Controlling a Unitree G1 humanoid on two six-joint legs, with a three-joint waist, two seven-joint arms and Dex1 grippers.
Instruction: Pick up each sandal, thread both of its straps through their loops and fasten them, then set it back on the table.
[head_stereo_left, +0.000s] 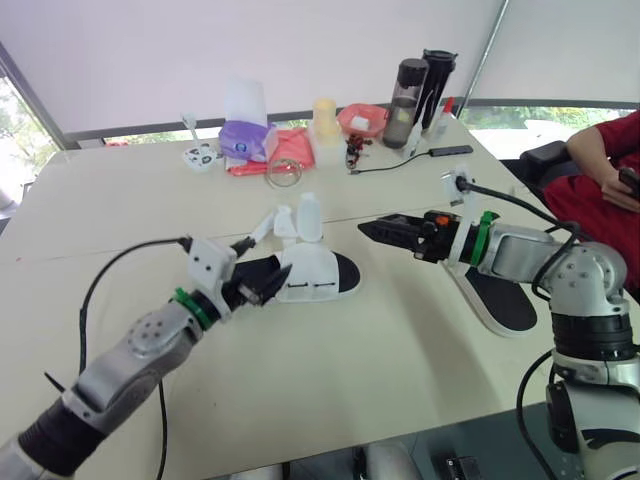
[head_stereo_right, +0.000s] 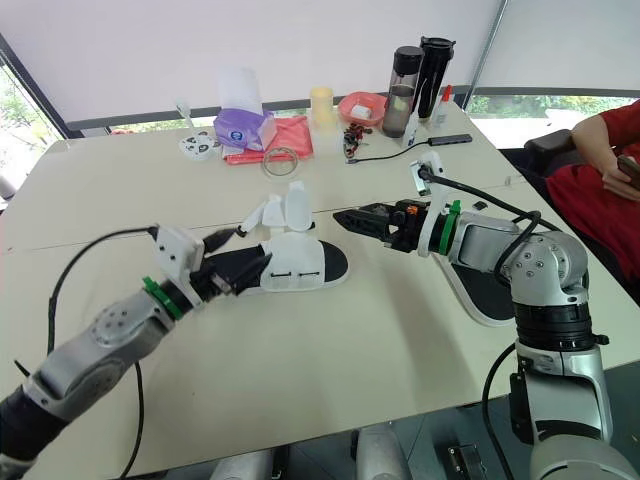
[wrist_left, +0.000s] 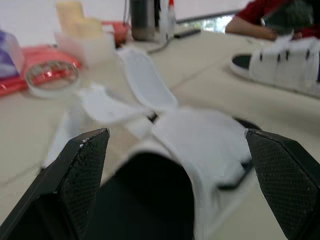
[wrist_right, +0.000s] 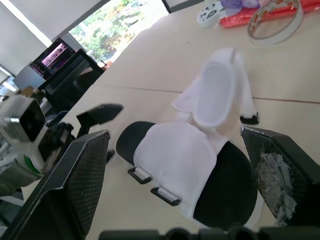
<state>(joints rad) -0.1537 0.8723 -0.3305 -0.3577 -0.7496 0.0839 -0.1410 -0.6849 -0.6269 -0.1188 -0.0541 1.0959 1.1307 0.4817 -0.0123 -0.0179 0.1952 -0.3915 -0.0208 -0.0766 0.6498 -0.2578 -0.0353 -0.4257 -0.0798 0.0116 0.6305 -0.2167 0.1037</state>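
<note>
A sandal (head_stereo_left: 312, 275) with a white upper and black sole lies mid-table, its two white straps (head_stereo_left: 298, 220) undone and standing up at its far side. My left gripper (head_stereo_left: 256, 286) is at the heel end, open, with the heel (wrist_left: 150, 195) between its fingers (wrist_left: 82, 165). My right gripper (head_stereo_left: 385, 232) hovers open just right of the toe and well above the table, looking down on the sandal (wrist_right: 175, 165). A second sandal (head_stereo_left: 500, 300) lies on the table under my right forearm; its straps (wrist_left: 282, 62) look closed across it.
Along the table's back edge stand a purple tissue pack (head_stereo_left: 243, 140), red cloth (head_stereo_left: 292, 150), tape roll (head_stereo_left: 283, 172), pink bowl (head_stereo_left: 362, 120) and two dark bottles (head_stereo_left: 420, 85). A cable and a black bar (head_stereo_left: 450, 150) lie nearby. A person in red (head_stereo_left: 600, 160) sits at the right.
</note>
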